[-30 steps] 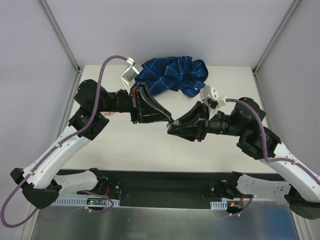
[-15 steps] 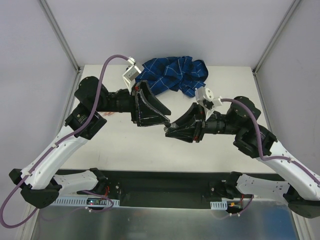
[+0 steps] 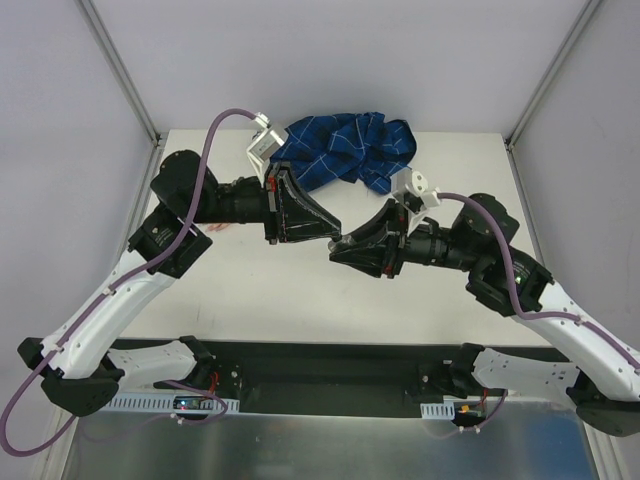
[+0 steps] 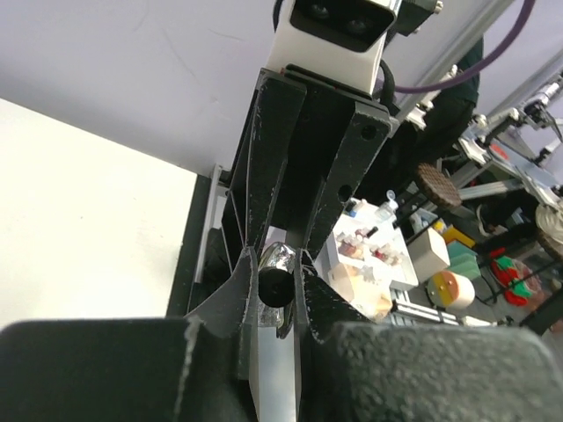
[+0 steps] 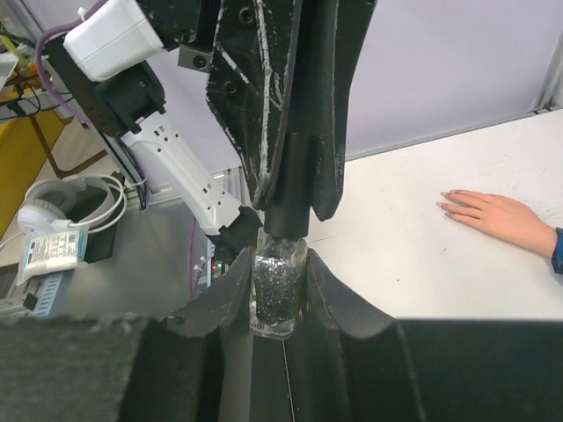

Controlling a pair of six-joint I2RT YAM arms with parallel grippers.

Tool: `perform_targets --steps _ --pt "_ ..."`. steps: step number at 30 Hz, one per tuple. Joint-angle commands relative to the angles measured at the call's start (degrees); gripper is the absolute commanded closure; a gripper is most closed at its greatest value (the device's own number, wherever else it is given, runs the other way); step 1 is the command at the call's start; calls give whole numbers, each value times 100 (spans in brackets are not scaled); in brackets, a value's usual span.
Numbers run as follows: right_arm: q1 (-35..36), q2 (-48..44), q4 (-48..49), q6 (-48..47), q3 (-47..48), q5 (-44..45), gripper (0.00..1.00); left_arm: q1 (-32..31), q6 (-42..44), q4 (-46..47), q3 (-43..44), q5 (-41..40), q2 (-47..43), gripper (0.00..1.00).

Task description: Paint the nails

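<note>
Nearby, dummy hand (image 5: pixel 493 215) and blue sleeve (image 3: pixel 345 148) lie beyond clamped bottle (image 5: pixel 279 294) and cap (image 5: pixel 287 211)

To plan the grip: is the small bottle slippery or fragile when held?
The bottle looks like smooth clear glass: probably slippery, breakable if dropped. Small within the right gripper, it is likely light. Its tall cap may make it tip.

R gripper (image 5: pixel 280 268) clamps glittery bottle (image 5: pixel 279 301) on its side, L gripper (image 5: pixel 288 211) pinching its dark cap (image 5: pixel 287 189) from the opposite side; dummy hand (image 5: pixel 493 215) flat on table (image 5: pixel 413 272), right side.
</note>
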Motion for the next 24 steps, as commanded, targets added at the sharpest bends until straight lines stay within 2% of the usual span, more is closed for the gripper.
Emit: perform_targets --steps 1,4,5,7,8,9,11,16,19,24 --pt "17 -43 283 -50 98 387 100 -15 207 -207 309 -165 -23 100" --pt "17 -121 134 -111 11 958 79 -15 470 -758 353 -779 -93 100" --pt "9 -148 -23 -155 -7 1299 61 -15 715 -970 397 -1025 -119 100" --pt "17 -227 -182 -225 -139 1669 42 -15 971 -1244 380 -1763 -190 100" --pt "9 -253 -366 -243 -183 1984 28 -15 1190 -1489 336 -2035 -207 100" --pt "8 -288 -446 -260 -235 2127 24 -15 1296 -1595 292 -2656 -277 100" --pt "17 -402 -709 -304 -367 2547 20 -15 1577 -1789 126 -3187 -321 100" --pt "9 -815 -1079 -278 -806 3349 19 -15 1930 -1816 -463 -4732 -348 100" --pt "9 -1184 -1255 -208 -1114 3744 19 -15 1992 -1755 -876 -5174 -182 100" --pt "8 -1966 -1650 98 -1633 4587 18 -111 2141 -1079 -1465 -5027 476 100"
